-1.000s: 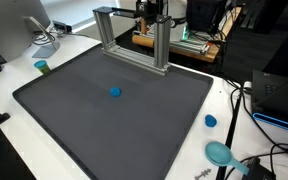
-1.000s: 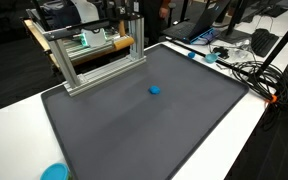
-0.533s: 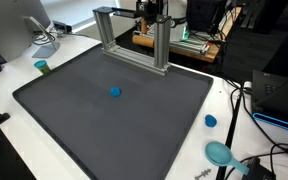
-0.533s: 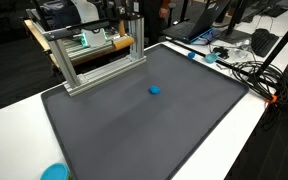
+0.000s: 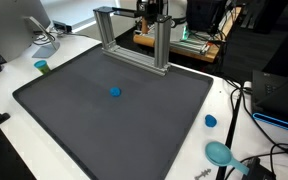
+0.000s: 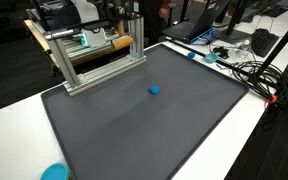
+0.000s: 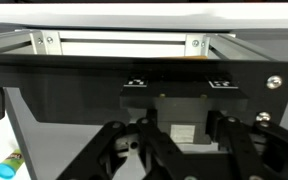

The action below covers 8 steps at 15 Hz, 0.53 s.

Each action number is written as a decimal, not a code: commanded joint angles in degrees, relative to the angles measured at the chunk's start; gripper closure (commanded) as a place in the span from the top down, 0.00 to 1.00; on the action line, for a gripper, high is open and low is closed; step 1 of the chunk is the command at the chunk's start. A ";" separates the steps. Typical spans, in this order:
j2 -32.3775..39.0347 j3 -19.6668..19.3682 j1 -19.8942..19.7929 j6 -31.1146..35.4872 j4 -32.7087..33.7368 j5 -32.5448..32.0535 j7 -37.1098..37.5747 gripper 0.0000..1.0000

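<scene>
Guessing that silver aluminium frame [image 5: 162, 45] at the grey mat [image 5: 84, 120] edge is stiff, grab its crossbar; black gripper [image 7: 179, 150] is half open, most likely holding something.

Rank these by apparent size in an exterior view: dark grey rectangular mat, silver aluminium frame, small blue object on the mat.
1. dark grey rectangular mat, by far the largest
2. silver aluminium frame, though it stands farther back
3. small blue object

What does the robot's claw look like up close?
Seen in the wrist view, the gripper is black: jointed, bar-shaped links on either side of a boxy middle block, with silver screw heads and a small pale label.
</scene>
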 commanded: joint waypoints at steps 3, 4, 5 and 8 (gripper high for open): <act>2.48 -1.48 3.36 -3.43 1.09 3.97 -1.54 0.23; 2.83 -1.79 3.44 -2.82 1.89 4.16 -1.78 0.23; 3.32 -1.87 3.39 -2.05 2.80 4.36 -1.36 0.23; 5.19 -0.35 3.18 0.98 6.00 4.15 1.60 0.23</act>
